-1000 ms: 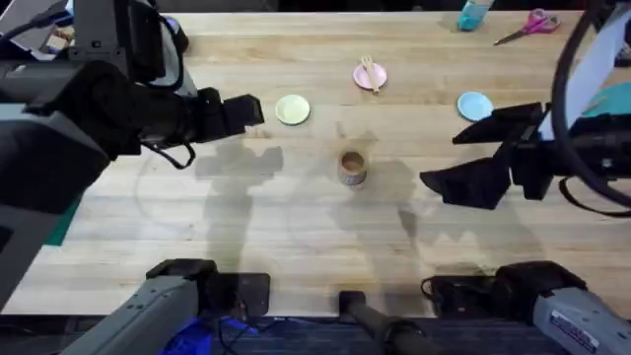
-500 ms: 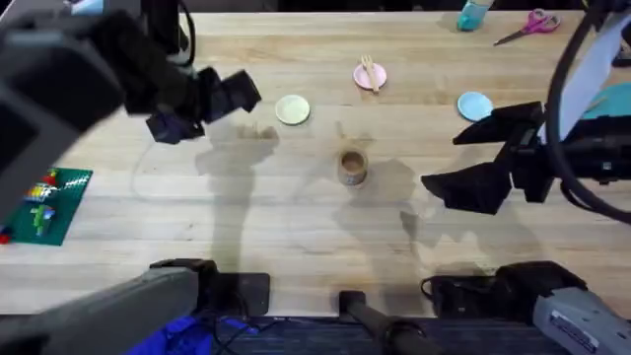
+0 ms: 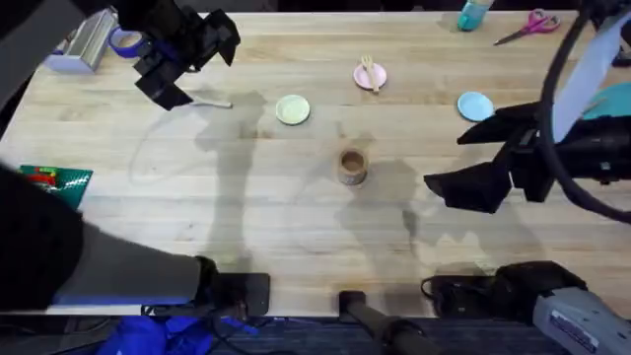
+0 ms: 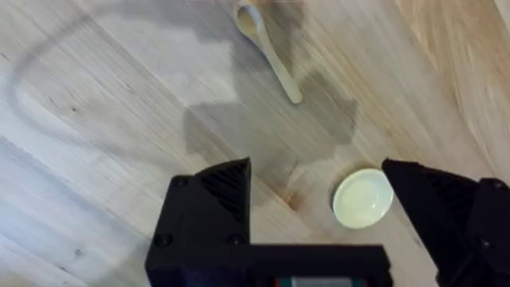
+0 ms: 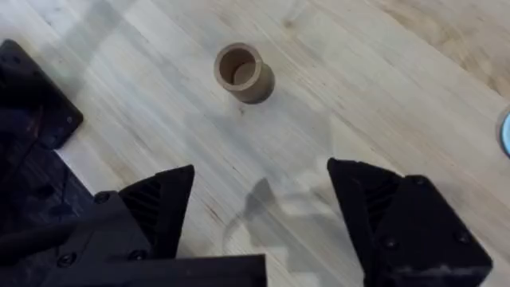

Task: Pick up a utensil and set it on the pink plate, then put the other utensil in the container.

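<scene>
on table | fork (image 3: 370,71) on pink plate (image 3: 370,77) | spoon (image 4: 268,49) loose | no writing legible

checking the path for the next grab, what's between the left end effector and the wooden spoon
Nothing: in the left wrist view, bare wooden table runs from the open left end effector to the spoon. The pale yellow plate lies off to one side.

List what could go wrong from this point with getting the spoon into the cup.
1. The spoon lies flat on the table, so the open left gripper may scrape or push it rather than grip its thin handle.
2. The container is narrow and stands across the table from the spoon; a tilted drop could miss or tip it.
3. The yellow plate sits between them and might get knocked on the way.
</scene>
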